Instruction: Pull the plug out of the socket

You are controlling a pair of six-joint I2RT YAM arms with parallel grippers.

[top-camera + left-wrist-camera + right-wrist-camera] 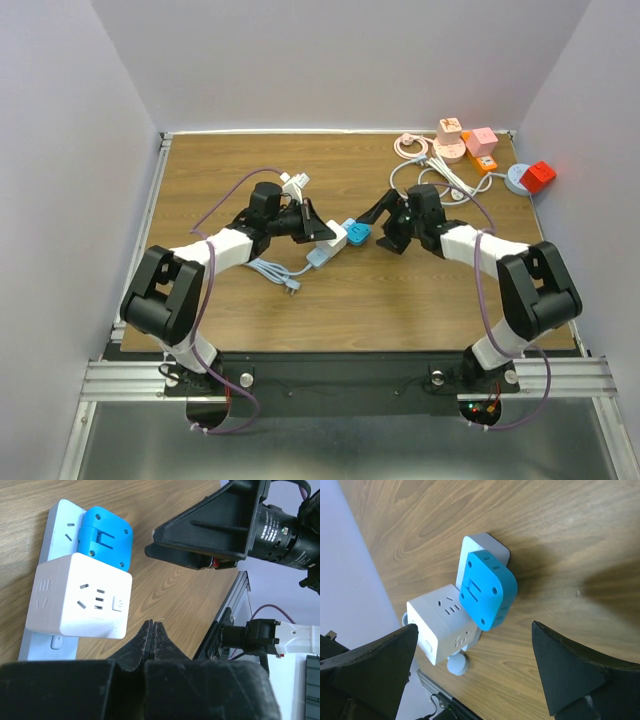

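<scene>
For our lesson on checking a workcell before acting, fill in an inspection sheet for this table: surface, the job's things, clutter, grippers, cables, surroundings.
Surface: wooden table, no spills seen.
Job's things: blue plug seated in the strip, next to a white cube; not yet pulled.
Clutter: spare adapters at the far right corner.
Grippers: left gripper shut, tips beside the cube, contact unclear; right gripper open, facing the plug, apart from it.
Cables: strip's cord lies loose on the near side; white cord among the adapters; purple leads along the arms.
Surroundings: grey walls; metal rail at the near edge.
</scene>
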